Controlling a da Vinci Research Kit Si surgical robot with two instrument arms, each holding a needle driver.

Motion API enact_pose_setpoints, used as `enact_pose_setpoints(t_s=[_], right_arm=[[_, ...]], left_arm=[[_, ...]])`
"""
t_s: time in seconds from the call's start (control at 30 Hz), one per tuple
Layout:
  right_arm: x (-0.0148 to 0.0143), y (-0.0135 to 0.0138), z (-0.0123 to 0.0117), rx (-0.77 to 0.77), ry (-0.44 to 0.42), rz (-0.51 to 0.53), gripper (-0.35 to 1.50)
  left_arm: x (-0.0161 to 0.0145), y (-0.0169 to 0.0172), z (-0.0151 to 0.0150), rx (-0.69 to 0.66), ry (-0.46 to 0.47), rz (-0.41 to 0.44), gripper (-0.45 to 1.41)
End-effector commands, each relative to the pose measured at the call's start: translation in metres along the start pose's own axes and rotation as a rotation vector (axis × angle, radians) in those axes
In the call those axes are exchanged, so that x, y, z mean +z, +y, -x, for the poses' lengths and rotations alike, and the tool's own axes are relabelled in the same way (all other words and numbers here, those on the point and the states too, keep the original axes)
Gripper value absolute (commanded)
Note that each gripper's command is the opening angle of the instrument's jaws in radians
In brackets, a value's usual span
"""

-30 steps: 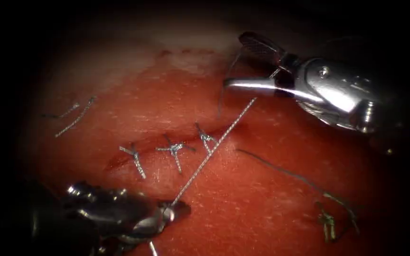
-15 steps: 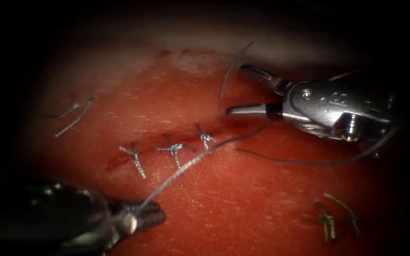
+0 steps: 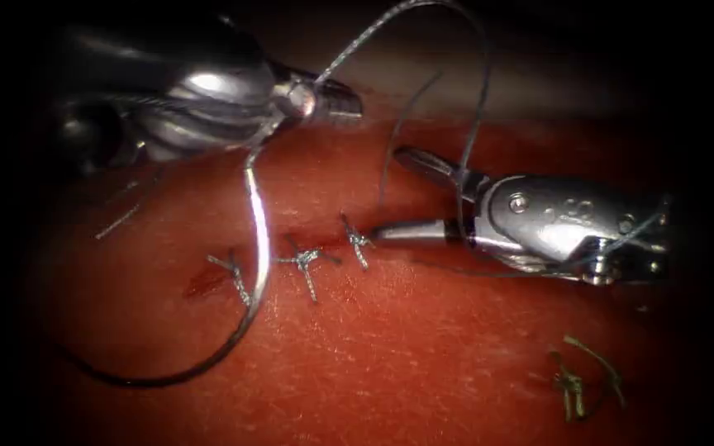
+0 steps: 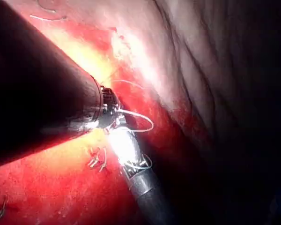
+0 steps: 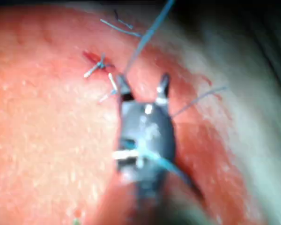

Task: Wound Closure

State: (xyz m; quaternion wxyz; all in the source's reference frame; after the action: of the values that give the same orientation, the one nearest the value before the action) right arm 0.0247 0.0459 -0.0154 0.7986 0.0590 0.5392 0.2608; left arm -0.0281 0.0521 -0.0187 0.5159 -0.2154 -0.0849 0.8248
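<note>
Left end effector (image 3: 336, 97) grips thread (image 3: 473, 107); right end effector (image 3: 406, 198) gapes, empty.

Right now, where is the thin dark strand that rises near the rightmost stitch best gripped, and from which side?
Grip the thin strand low, just above the tissue, coming from the right: it stands nearly upright just before the right tool's open, empty jaws. The left tool holds the thicker thread; the needle hangs below it, apparently free of the tissue.
</note>
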Motion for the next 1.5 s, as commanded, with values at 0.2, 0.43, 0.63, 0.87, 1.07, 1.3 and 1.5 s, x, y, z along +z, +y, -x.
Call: enact_pose_setpoints(t_s=[0.2, 0.43, 0.63, 0.87, 1.07, 1.3, 1.5], right_arm=[[0.0, -0.0016, 0.0001, 0.001, 0.021, -0.059, 1.33], [-0.0002, -0.0025, -0.001, -0.006, 0.088, -0.124, 1.2], [-0.0006, -0.002, -0.0021, 0.01, 0.147, -0.096, 1.18], [-0.0026, 0.0007, -0.0041, 0.054, 0.236, 0.037, 1.18], [-0.0033, 0.0021, -0.0035, 0.062, 0.241, 0.127, 1.18], [-0.0031, 0.0026, -0.0031, 0.06, 0.215, 0.157, 1.18], [-0.0029, 0.0027, -0.0023, 0.05, 0.158, 0.172, 1.18]], left_arm=[[0.0043, -0.0024, 0.0, 0.009, 0.01, -0.017, -0.35], [0.0132, -0.0017, 0.0035, 0.05, -0.037, -0.01, -0.35], [0.0167, -0.001, 0.0067, 0.083, -0.07, -0.006, -0.35], [0.0178, 0.0026, 0.0117, 0.122, -0.122, 0.019, -0.35], [0.0145, 0.0056, 0.0136, 0.156, -0.14, 0.052, -0.35], [0.0094, 0.0085, 0.0155, 0.187, -0.145, 0.076, -0.35], [0.0058, 0.0102, 0.0156, 0.199, -0.15, 0.08, -0.35]])
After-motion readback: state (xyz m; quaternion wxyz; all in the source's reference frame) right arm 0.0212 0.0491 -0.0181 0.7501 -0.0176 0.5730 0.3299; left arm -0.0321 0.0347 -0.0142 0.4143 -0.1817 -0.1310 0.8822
